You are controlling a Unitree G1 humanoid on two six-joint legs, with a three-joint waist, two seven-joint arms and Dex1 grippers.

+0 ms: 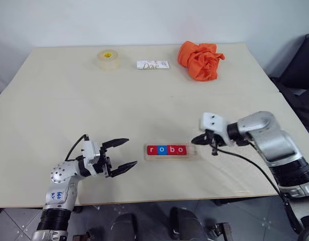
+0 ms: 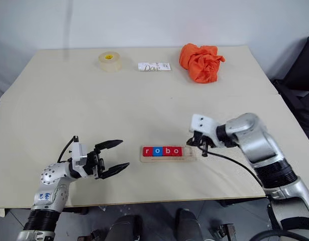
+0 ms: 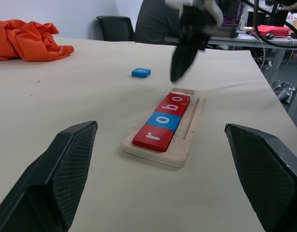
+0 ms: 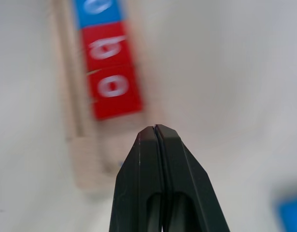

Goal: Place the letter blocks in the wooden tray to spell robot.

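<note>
Sitting near the front edge of the table, the wooden tray holds four letter blocks in a row reading r, o, b, o (red, blue, red, red), with its right end bare. A fifth, blue block lies loose on the table beyond the tray. The right gripper, fingers pressed together and empty, hangs just over the tray's bare end, while the left gripper is spread wide to the tray's left, well apart from it.

pale table, white wall, black chair
</note>
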